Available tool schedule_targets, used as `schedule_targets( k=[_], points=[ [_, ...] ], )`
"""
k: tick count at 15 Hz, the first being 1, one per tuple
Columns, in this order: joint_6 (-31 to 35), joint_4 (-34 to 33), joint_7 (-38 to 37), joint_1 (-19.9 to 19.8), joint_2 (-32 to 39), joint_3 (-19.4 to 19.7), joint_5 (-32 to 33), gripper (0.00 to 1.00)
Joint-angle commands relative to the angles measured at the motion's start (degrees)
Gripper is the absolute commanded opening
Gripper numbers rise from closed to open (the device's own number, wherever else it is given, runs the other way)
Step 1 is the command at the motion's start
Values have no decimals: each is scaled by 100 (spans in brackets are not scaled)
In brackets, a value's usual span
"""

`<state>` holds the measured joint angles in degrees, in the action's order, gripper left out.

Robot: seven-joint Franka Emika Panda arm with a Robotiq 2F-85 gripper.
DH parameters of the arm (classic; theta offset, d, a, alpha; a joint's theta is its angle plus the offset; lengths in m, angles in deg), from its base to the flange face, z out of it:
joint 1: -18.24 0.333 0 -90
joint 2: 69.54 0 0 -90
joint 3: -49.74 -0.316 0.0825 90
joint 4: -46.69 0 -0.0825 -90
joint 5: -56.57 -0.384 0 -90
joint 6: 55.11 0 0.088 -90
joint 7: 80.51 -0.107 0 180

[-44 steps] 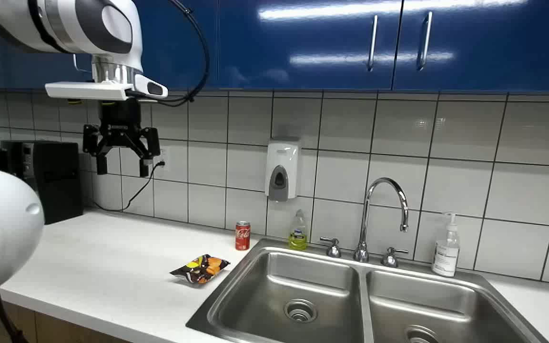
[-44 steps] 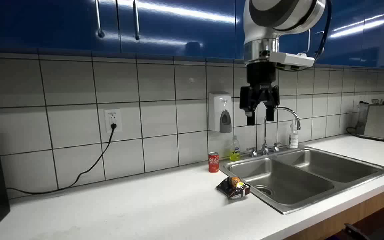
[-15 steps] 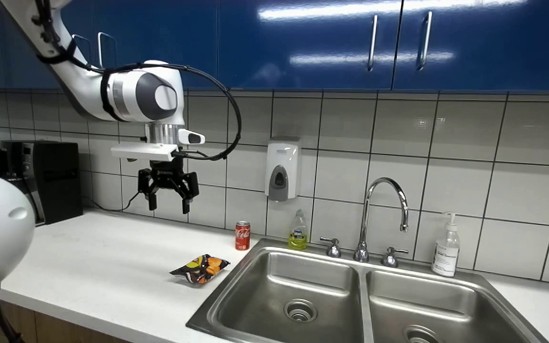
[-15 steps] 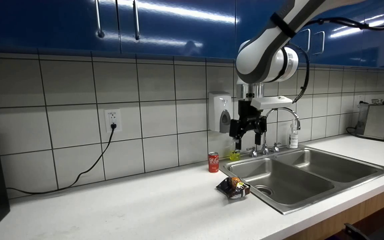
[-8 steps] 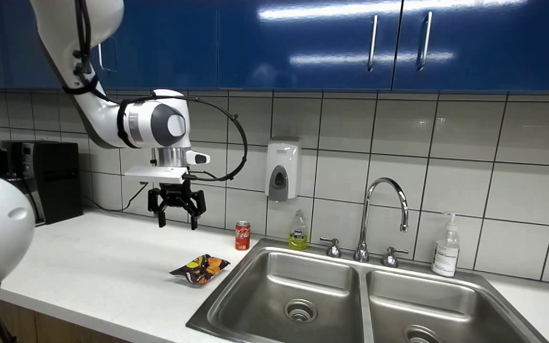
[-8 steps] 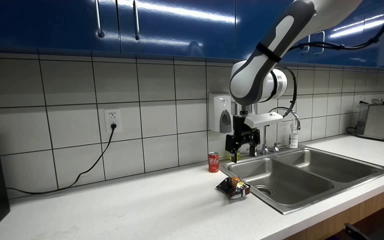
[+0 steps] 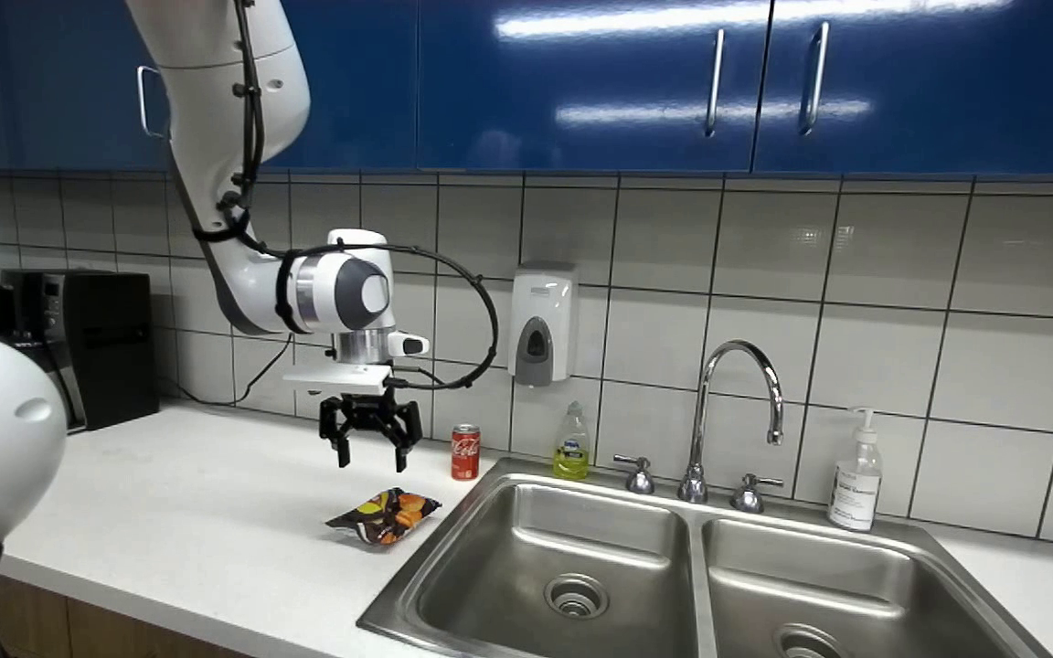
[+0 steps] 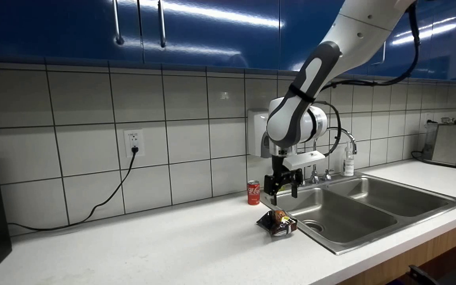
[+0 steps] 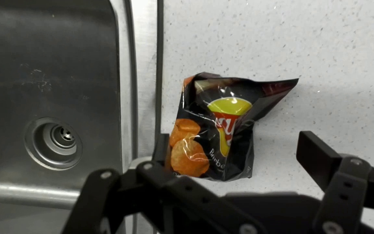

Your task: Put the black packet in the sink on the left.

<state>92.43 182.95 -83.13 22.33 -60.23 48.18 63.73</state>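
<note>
Black chip packet (image 9: 213, 130) at centre of wrist frame, on the speckled countertop (image 9: 304, 39) just beside the sink rim (image 9: 146, 81); not in the left basin (image 7: 481, 585) yet. Gripper (image 7: 372, 461), left of centre in an exterior view, points down above it: fingers well apart, nothing held, presumably spread to straddle the packet and pinch its sides. In wrist view the left-hand finger overlaps the packet's lower-left edge, the other stands over countertop, so a nudge toward frame left is probably needed before lowering. Coca-Cola can (image 7: 465, 452) upright, up and right of the packet, apart from it. Glossy puffed wrapper, may slip or crush. Pick-up stage, I'd say.
</note>
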Motion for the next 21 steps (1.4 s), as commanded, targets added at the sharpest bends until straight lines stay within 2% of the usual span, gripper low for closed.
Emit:
schedule_targets(
  k=[1,6,11,21],
  points=[
    [-28,-661,-244,30,632,126,258,100],
    [-243,-1252,-272,120,1235,260,299,100],
    [-463,-1576,-276,226,1628,289,248,100],
    [-798,-1757,-336,281,1808,294,208,100]
  ],
)
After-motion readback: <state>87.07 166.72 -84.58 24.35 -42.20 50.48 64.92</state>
